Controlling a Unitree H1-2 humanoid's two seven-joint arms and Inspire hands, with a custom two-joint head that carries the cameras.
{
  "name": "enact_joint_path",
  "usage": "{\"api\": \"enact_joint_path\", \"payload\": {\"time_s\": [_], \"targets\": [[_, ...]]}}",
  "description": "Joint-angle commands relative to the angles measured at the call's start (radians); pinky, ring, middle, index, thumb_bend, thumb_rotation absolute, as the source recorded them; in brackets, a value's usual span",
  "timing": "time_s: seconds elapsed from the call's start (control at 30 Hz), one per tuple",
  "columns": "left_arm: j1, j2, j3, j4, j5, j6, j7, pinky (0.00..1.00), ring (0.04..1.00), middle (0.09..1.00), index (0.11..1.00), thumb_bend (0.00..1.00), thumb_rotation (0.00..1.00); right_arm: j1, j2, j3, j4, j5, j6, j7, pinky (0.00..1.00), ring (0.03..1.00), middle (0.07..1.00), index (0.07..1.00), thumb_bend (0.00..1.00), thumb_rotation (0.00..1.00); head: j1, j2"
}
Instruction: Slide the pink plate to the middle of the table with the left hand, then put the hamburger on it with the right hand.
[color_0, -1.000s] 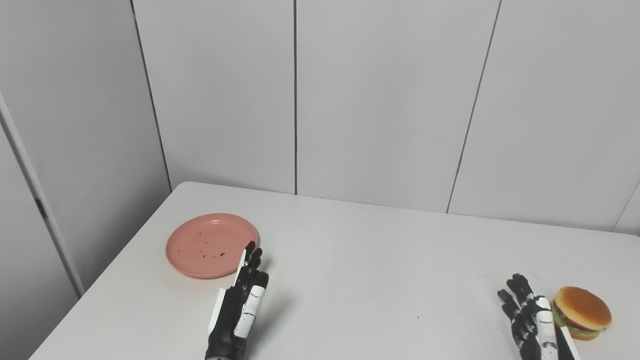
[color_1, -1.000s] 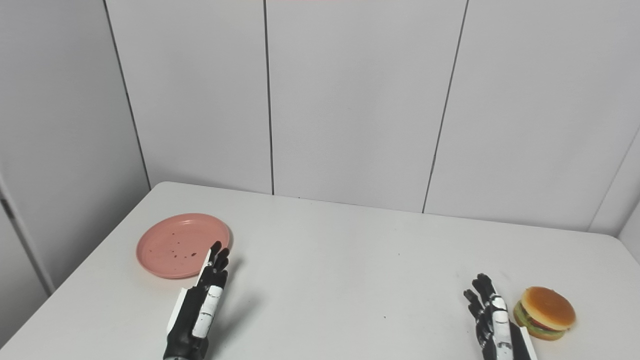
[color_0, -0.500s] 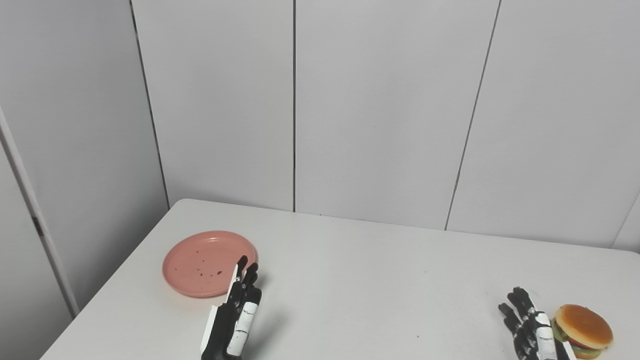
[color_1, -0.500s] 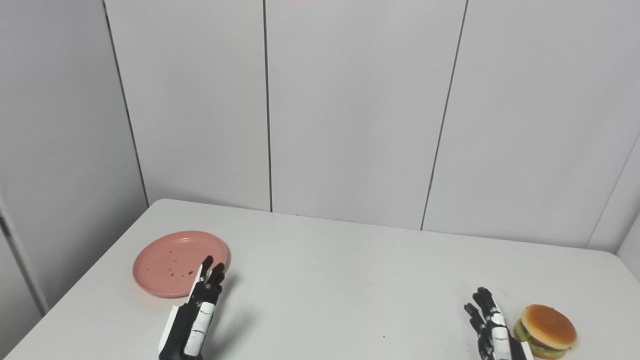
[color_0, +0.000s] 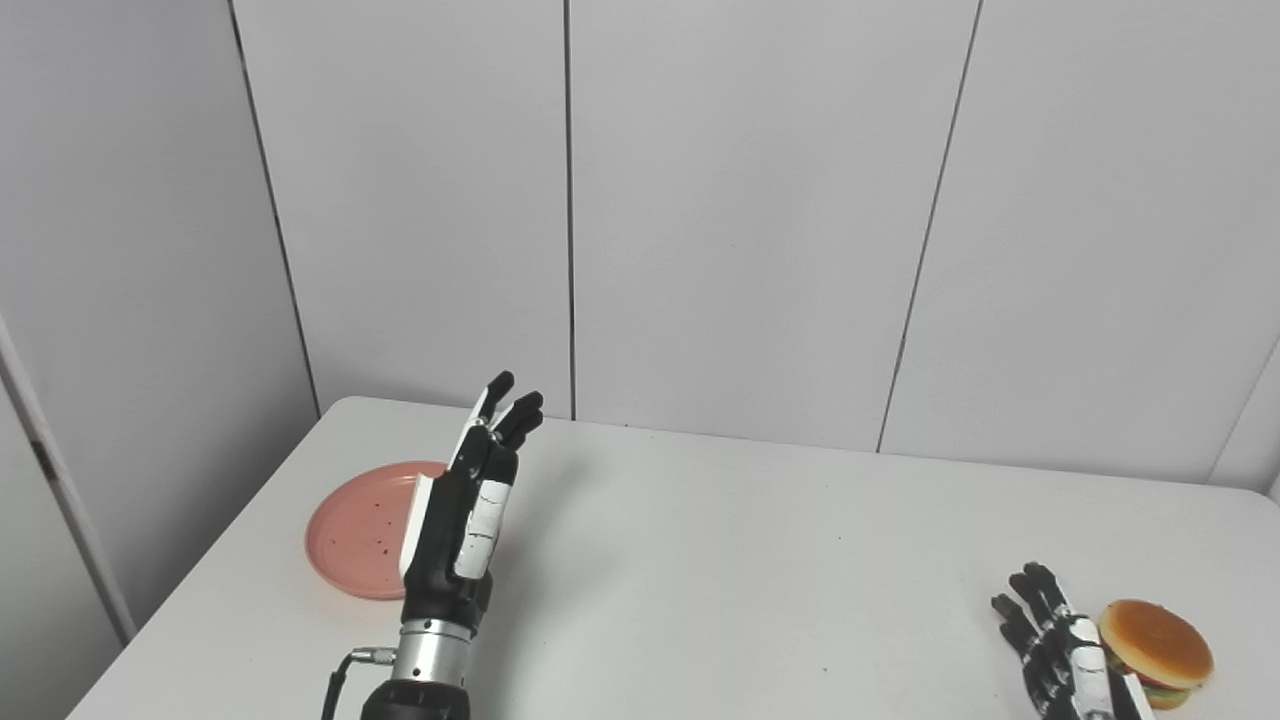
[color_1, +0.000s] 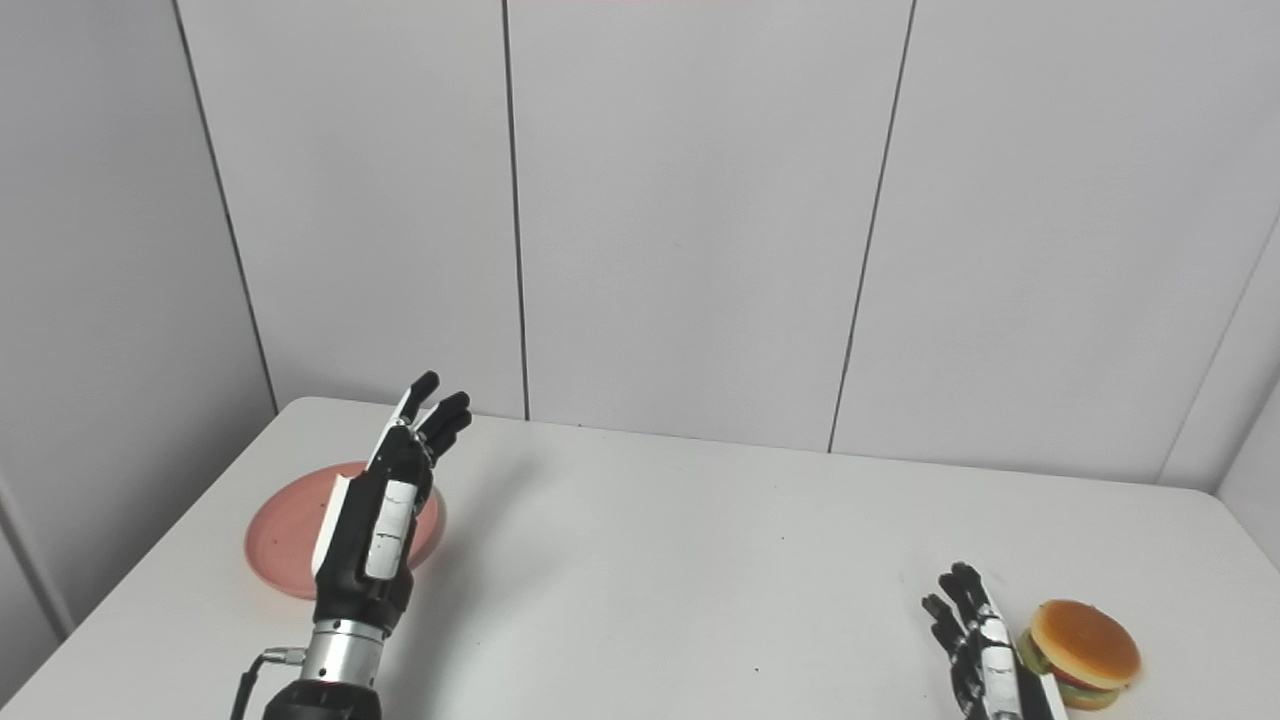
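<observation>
Your left hand (color_0: 465, 515) stands raised above the white table (color_0: 700, 560), fingers (color_0: 515, 420) straight and slightly spread, holding nothing. From both head views it overlaps the right part of the pink plate (color_0: 350, 530), which lies flat near the table's left edge, dark specks on its surface; you cannot tell contact between hand and plate. Your right hand (color_1: 985, 650) rests low at the table's near right, fingers apart and empty, just beside the hamburger (color_1: 1083, 640). The hamburger sits upright on the table, well apart from the plate. Grey wall panels (color_0: 760, 200) stand behind the table.
</observation>
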Motion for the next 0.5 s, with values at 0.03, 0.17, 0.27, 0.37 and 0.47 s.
{"api": "enact_joint_path", "payload": {"time_s": [0.03,0.17,0.27,0.37,0.47], "targets": [[-0.084,0.043,0.022,-0.014,-0.034,0.006,-0.010,0.97,0.898,0.872,0.888,0.98,0.91,0.079,0.025,0.006,0.050,-0.002,-0.026,0.000,0.96,0.903,0.938,0.934,0.77,1.00,-0.001,0.003],[-0.135,0.086,0.049,0.004,-0.059,0.030,-0.014,0.97,0.914,0.884,0.911,1.00,0.90,0.082,0.027,0.004,0.045,-0.002,-0.025,-0.001,0.94,0.897,0.935,0.928,0.78,1.00,-0.001,0.008],[-0.168,0.128,0.062,0.037,-0.062,0.010,-0.022,0.96,0.911,0.878,0.933,0.99,0.90,0.084,0.026,0.003,0.043,-0.001,-0.025,0.001,0.94,0.896,0.933,0.925,0.79,1.00,0.000,0.011],[-0.197,0.166,0.083,0.067,-0.057,0.014,-0.012,0.93,0.900,0.873,0.927,1.00,0.89,0.087,0.024,0.004,0.038,-0.002,-0.023,0.002,0.94,0.896,0.932,0.924,0.79,1.00,-0.001,0.015],[-0.224,0.206,0.104,0.110,-0.057,0.018,-0.014,0.96,0.905,0.887,0.930,1.00,0.91,0.089,0.023,0.003,0.037,-0.003,-0.023,0.001,0.94,0.898,0.934,0.925,0.80,1.00,-0.001,0.016]]}}
